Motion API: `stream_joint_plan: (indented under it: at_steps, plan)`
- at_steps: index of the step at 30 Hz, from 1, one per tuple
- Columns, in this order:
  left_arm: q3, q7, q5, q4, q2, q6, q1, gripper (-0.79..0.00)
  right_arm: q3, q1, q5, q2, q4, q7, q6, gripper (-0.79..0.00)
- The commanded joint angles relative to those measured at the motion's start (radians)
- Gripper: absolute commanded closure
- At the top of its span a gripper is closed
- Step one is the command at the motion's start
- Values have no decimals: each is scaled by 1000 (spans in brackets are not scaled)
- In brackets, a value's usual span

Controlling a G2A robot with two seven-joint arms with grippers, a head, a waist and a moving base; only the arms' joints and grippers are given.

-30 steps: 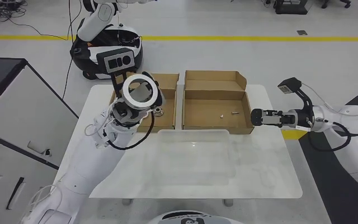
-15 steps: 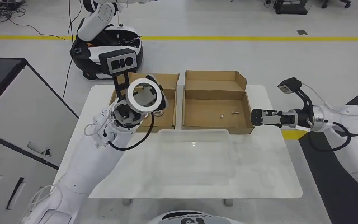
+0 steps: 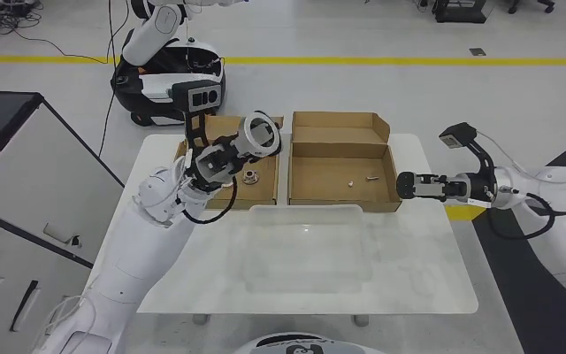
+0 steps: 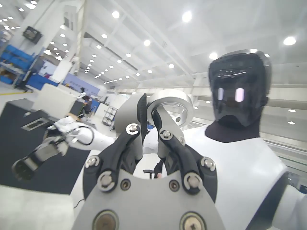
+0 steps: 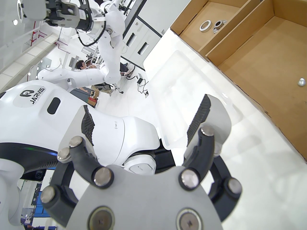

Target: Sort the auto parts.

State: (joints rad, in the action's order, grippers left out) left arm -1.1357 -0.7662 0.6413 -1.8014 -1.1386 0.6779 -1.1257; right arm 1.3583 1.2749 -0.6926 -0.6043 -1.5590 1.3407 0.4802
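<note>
My left gripper is raised over the left cardboard box and is shut on a large silver metal ring, which is tilted on edge. In the left wrist view the fingers pinch the wall of the ring. A flanged metal part lies in the left box; the right wrist view shows it beside a smaller ring. Two small metal pieces lie in the right box. My right gripper hangs open by that box's right wall, holding nothing.
A clear plastic tray sits on the white table in front of the two boxes. Another robot stands beyond the table's far left corner. A light grey cabinet is off the table's left side.
My left arm has swung the ring to the right and farther over the left box, tipping it from flat to on edge. The right arm has not moved.
</note>
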Motion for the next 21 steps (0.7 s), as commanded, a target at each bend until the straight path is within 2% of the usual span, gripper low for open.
stream_joint_plan:
  at_steps: [1, 7, 13, 18, 21]
  plan:
    - [-10, 4, -75, 19, 2, -29, -3, 0, 0, 0, 0, 0, 0, 0, 0, -785]
    - [-14, 43, -190, 50, 1, -81, -14, 0, 0, 0, 0, 0, 0, 0, 0, -785]
    - [-11, 168, -353, 78, -6, -136, -13, 0, 0, 0, 0, 0, 0, 0, 0, -785]
    - [-14, 229, -481, 93, -9, -177, -13, 0, 0, 0, 0, 0, 0, 0, 0, -785]
    - [-32, 247, -622, 109, -4, -203, -10, 0, 0, 0, 0, 0, 0, 0, 0, -785]
